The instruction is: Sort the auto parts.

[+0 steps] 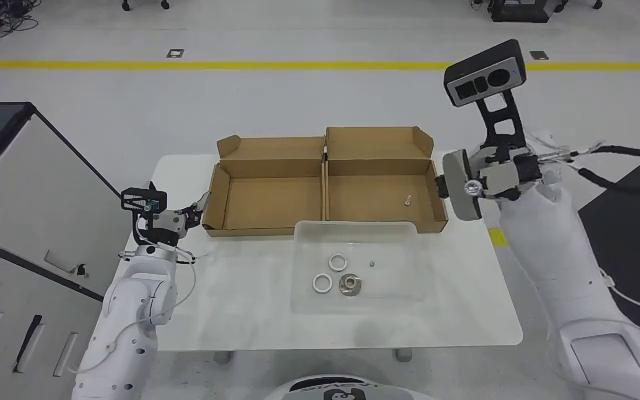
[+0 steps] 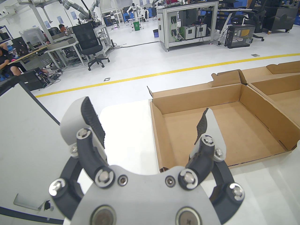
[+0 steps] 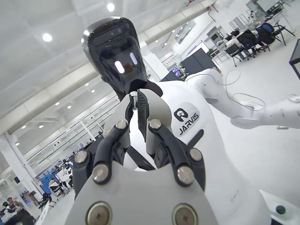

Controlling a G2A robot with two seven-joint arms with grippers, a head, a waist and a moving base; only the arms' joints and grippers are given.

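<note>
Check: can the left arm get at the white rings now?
Probably yes: the left gripper is open and empty, and bare table lies between it and the open-topped tray holding the white rings.

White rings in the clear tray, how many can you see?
2. One white ring lies near the clear plastic tray's middle; the other sits nearer the robot, beside a metal part.

Beyond the left claw (image 2: 147, 105) a yellow line (image 2: 164, 72) crosses the pale floor (image 2: 140, 54). Farther off stand a black chair (image 2: 90, 42), desks (image 2: 61, 45) and a framed rack (image 2: 187, 24). Round lamps (image 3: 46, 37) dot the ceiling (image 3: 70, 1).
</note>
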